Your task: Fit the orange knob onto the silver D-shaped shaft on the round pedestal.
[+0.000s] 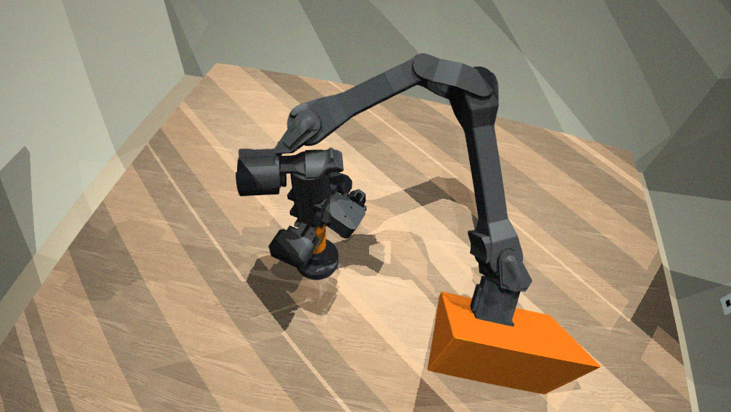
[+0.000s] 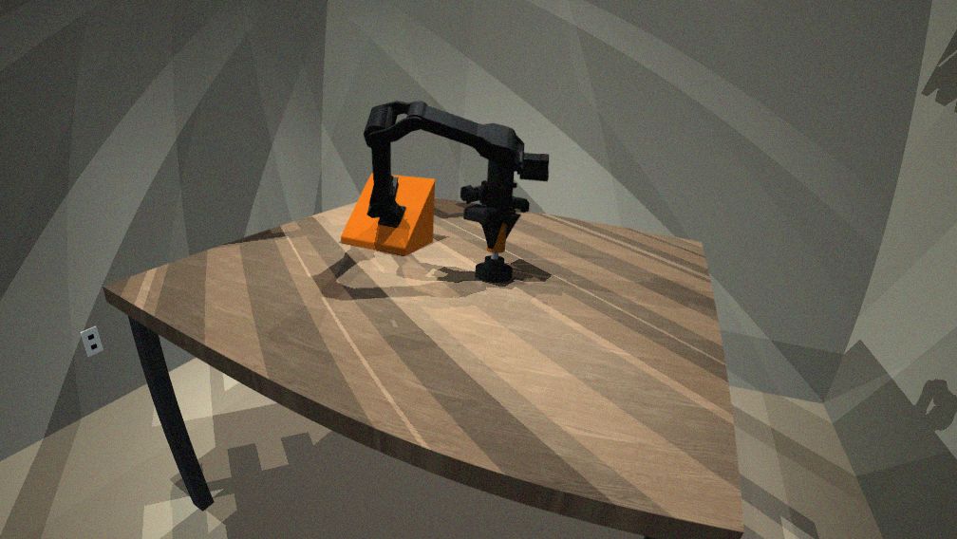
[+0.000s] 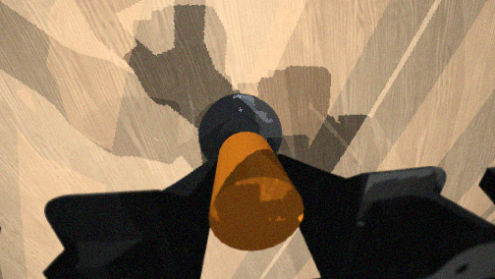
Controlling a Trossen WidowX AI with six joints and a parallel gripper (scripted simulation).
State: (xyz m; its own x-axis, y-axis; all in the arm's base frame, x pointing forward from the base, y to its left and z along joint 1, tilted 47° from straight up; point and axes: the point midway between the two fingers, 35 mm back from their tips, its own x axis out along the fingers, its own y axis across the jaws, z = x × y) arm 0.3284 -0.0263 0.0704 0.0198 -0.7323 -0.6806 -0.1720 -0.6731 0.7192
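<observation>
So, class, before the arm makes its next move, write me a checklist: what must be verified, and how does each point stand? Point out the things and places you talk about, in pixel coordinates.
1. Pincer (image 1: 317,238) (image 2: 496,242) (image 3: 246,162) shut on the orange knob (image 1: 322,240) (image 2: 500,238) (image 3: 255,211): ok.
2. Knob held above the round pedestal (image 1: 317,267) (image 2: 493,270) (image 3: 236,115), roughly over the silver shaft (image 2: 494,256): ok.
3. Knob's flat side lined up with the shaft's: cannot tell, the hole is hidden underneath.
4. Knob pushed down onto the pedestal: not ok, shaft shows between them.
5. Pedestal standing upright on the table (image 1: 178,255) (image 2: 415,375) (image 3: 393,49): ok.
</observation>
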